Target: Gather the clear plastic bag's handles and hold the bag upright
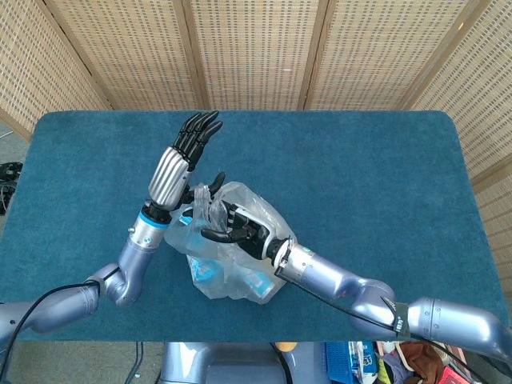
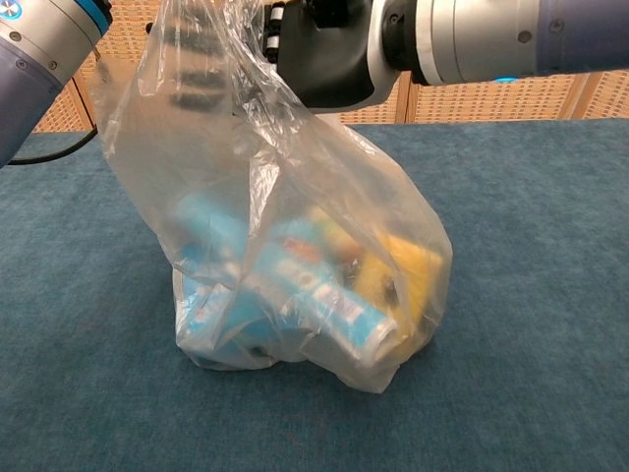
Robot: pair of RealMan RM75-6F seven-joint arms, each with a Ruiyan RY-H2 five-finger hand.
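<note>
The clear plastic bag (image 1: 210, 264) stands upright on the blue table, filled with blue packets (image 2: 211, 231) and a yellow one (image 2: 413, 270). My right hand (image 1: 236, 232) reaches in from the right and grips the bunched handles (image 1: 210, 196) at the bag's top; in the chest view this hand (image 2: 329, 54) sits above the bag (image 2: 295, 265). My left hand (image 1: 178, 164) stands just left of the handles, fingers straight and pointing up, holding nothing. Its thumb lies close to the handles; contact cannot be judged. Of the left arm, only the forearm (image 2: 44, 44) enters the chest view.
The blue cloth-covered table (image 1: 360, 160) stretches wide to the right and behind the bag. A wicker screen (image 1: 256, 48) closes off the far side. The table's front edge runs just below the bag in the head view.
</note>
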